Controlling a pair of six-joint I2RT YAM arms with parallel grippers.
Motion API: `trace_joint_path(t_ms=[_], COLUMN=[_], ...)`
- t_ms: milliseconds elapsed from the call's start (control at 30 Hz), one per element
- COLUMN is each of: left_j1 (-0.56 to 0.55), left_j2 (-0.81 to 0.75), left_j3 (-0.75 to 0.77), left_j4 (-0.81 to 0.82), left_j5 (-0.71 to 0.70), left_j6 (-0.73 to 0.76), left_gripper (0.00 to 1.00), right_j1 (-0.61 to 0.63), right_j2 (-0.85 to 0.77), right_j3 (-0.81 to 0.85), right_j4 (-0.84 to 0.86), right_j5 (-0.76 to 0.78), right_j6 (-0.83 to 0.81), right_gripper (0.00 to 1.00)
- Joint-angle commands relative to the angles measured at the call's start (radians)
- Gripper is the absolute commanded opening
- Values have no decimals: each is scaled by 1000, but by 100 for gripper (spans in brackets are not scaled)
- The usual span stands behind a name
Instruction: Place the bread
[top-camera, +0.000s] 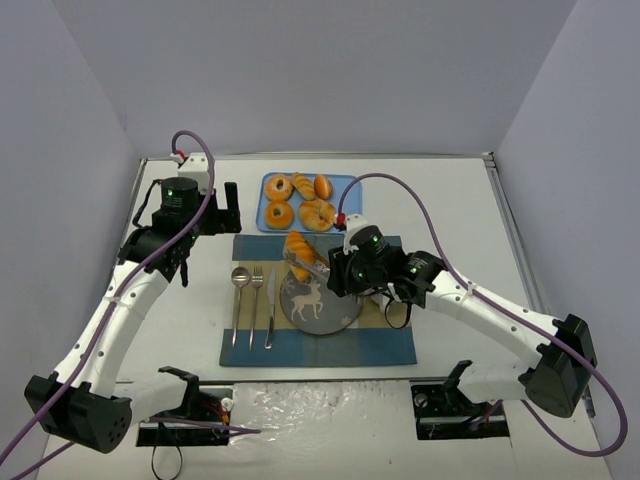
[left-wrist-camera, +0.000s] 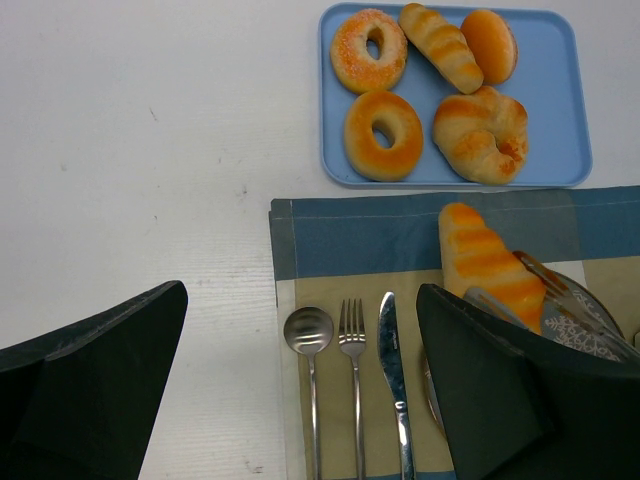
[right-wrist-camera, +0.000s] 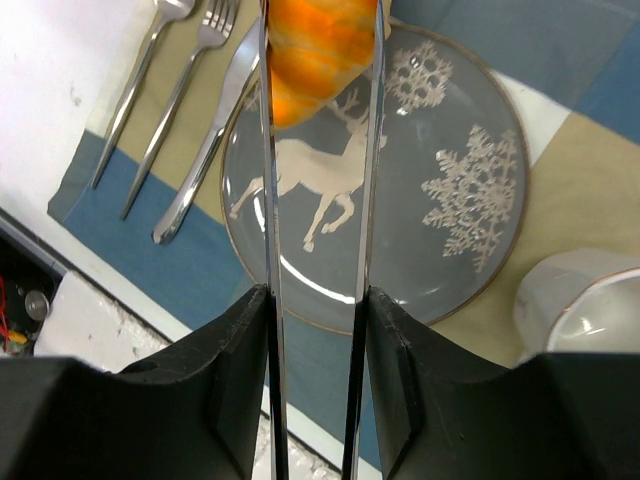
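Tongs (left-wrist-camera: 548, 282) pinch the bread (left-wrist-camera: 485, 265) at the far rim of the plate (left-wrist-camera: 592, 335), on the placemat (left-wrist-camera: 350, 245), beside spoon (left-wrist-camera: 308, 330), fork (left-wrist-camera: 351, 340) and knife (left-wrist-camera: 391, 345). A blue tray (left-wrist-camera: 555, 100) of pastries (left-wrist-camera: 383, 135) lies beyond. The fingers (left-wrist-camera: 100, 370) of the left end effector (left-wrist-camera: 302, 288) stand wide apart.

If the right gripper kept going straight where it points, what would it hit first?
Probably the grey plate; the bread in the tongs would touch first, though height is unclear.

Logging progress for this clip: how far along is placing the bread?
Done: the bread is off the blue tray, pinched in tongs that the right gripper clamps. In hand: it sits at the far rim of the reindeer plate, not yet released. Left: settle it on the plate and open the tongs.
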Motion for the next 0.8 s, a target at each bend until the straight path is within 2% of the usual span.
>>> trace_joint_path(t_ms=[0, 367, 767], left_j1=[6, 6, 6], left_j2=[-4, -2, 1], left_j3=[61, 62, 61], left_j4=[36, 35, 35], left_j5=[-6, -4, -3], left_j6=[7, 7, 4], left_gripper=[97, 97, 97], right_j1=[66, 144, 194], right_j2=[-31, -66, -74], right_j3=[-18, -85, -126], right_j4=[41, 7, -6], right_j5=[39, 129, 133], right_j6=[32, 85, 108], right_gripper=[0, 0, 1])
